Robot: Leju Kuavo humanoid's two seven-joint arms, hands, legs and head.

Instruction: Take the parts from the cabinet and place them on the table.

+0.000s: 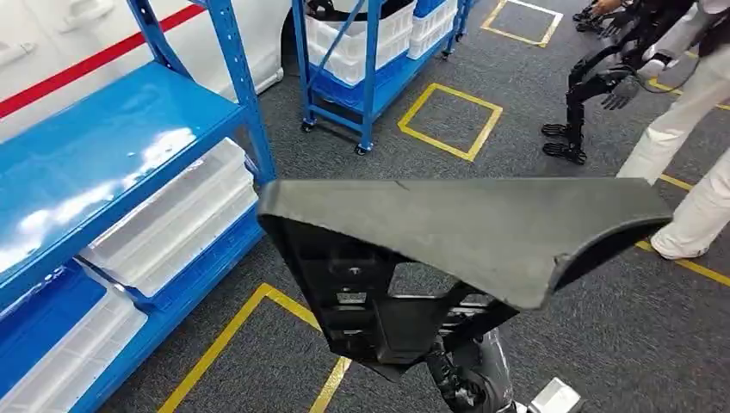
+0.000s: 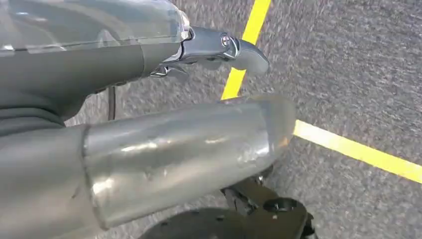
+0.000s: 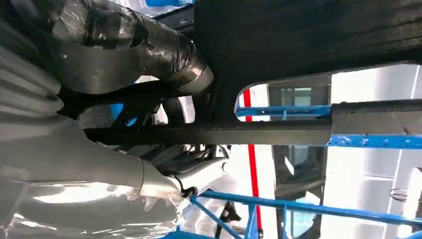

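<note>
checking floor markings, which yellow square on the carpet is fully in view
The small yellow square beside the wheeled blue cart: all four sides show. The square at the top runs off the picture, and the black part covers a corner of the nearest one.

No legible text, label or number — none on any surface.

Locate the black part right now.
Head view, centre: the black part is held up by the right hand over the carpet, right of the blue shelving.
</note>
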